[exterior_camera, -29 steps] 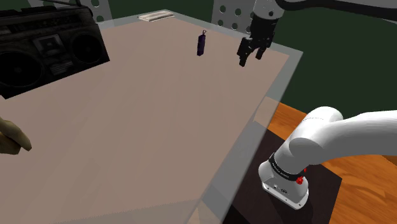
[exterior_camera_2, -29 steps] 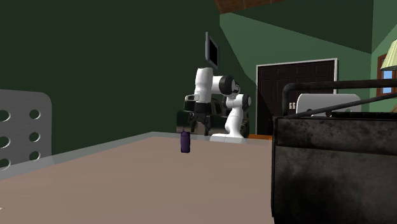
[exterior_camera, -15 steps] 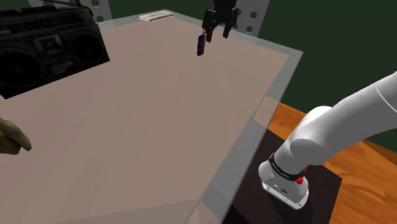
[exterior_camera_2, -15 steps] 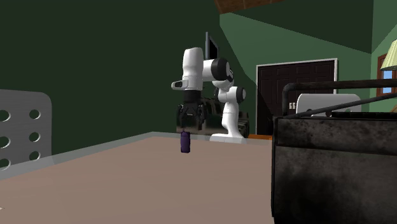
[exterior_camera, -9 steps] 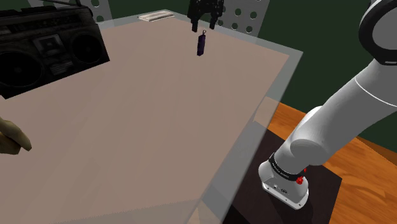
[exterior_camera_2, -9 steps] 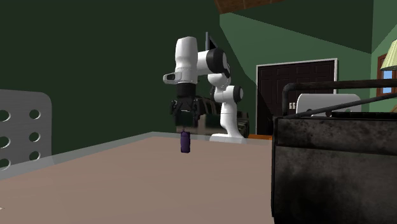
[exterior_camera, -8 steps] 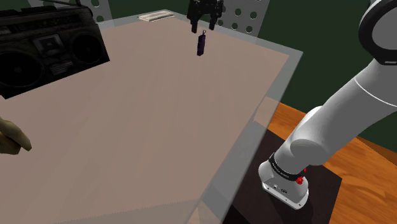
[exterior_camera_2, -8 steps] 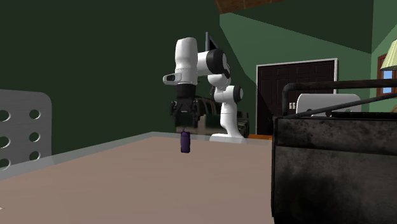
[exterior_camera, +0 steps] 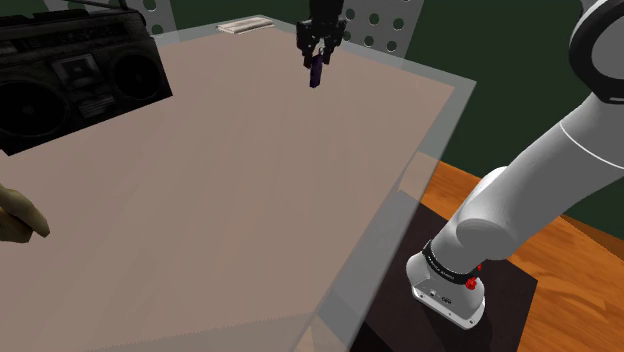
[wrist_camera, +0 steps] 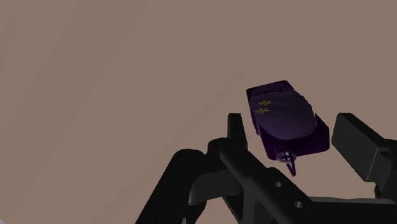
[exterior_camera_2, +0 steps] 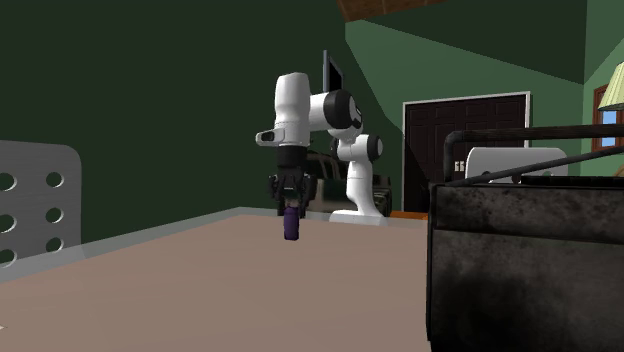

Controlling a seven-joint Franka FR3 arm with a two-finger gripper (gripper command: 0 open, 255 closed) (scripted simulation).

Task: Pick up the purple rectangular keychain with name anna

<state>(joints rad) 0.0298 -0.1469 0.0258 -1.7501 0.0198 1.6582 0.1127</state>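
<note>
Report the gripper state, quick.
Gripper: open, straddling the keychain, not yet clasping it.

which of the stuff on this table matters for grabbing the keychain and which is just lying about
Belongs to the job:
- small purple rectangular keychain, standing upright
- all-black two-finger gripper, open, a finger on either side of it

Just lying about:
- large black boombox
- flat white slab at the far edge
- grey perforated panel
</note>
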